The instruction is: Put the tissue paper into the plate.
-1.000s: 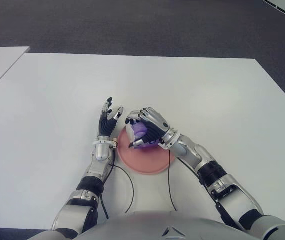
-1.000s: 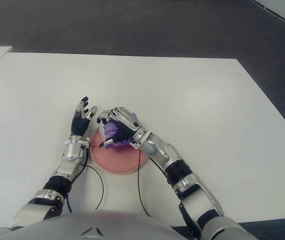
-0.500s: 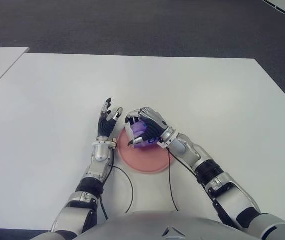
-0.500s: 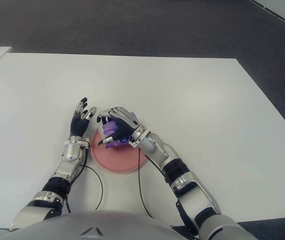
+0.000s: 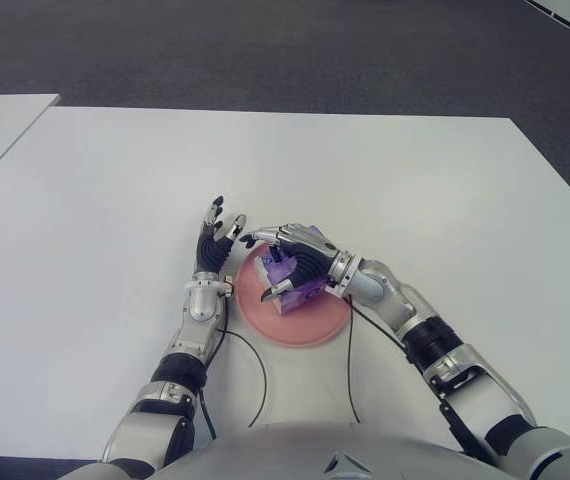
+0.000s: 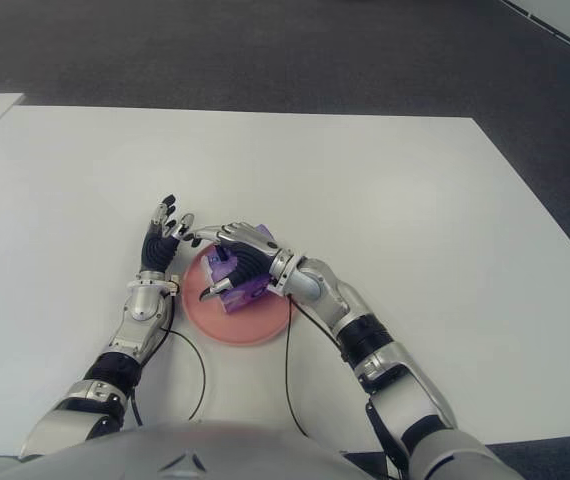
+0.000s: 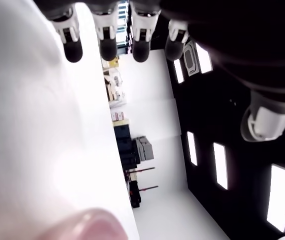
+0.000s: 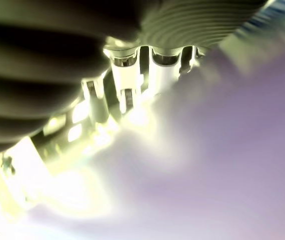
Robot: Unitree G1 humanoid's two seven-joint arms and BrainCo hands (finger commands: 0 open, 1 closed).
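fingers of my right hand [image 5: 300, 265] were loosened and partly spread over the tissue paper [image 5: 292, 283], the index reaching out toward my left hand and the thumb tip down by the pack's near edge. i could not tell from the head cameras whether they were gripping the pack or only lying across it; the right wrist camera showed purple wrapper pressed right up against the palm and finger joints, so there was contact at least. the tissue paper, a small purple pack, sat on the pink plate [image 5: 310, 322], on the plate's far-left part, with its lower edge on the plate surface. the plate lay on the white table [image 5: 415, 190], close to the table's near edge in front of my torso. my left hand [image 5: 215, 240] was just left of the plate, palm side toward the plate, its fingers straight and fanned out with nothing in them; the left wrist camera showed the four dark fingertips [image 7: 107, 48] in a row, extended above the white surface. two thin black cables [image 5: 261, 372] curved across the table from the wrists back toward my body, one on each side of the plate. the right forearm ran in from the lower right, crossing the plate's right rim.
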